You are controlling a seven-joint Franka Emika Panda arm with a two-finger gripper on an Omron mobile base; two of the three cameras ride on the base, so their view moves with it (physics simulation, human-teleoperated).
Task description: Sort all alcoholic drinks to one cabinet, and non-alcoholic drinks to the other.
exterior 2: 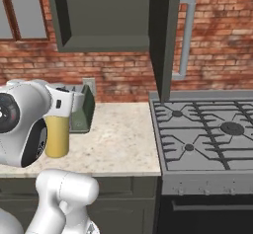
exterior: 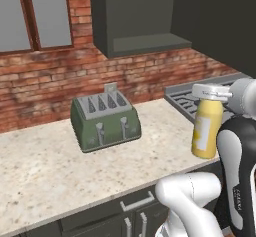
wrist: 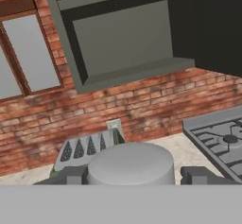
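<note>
Tool (exterior: 212, 94) gripping 1 yellow bottle (exterior: 206, 131) (raised), 1 toaster (exterior: 105, 121)

toaster (exterior: 105, 121) on counter (exterior: 45, 166), left of stove (exterior 2: 207, 139).

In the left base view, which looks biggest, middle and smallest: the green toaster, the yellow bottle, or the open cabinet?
1. Open dark grey-green wall cabinet
2. Green four-slot toaster
3. Tall yellow bottle, though it is nearer the camera

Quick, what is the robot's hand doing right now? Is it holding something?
Hand: closed on the tall yellow bottle, gripping it at the white cap.
</note>
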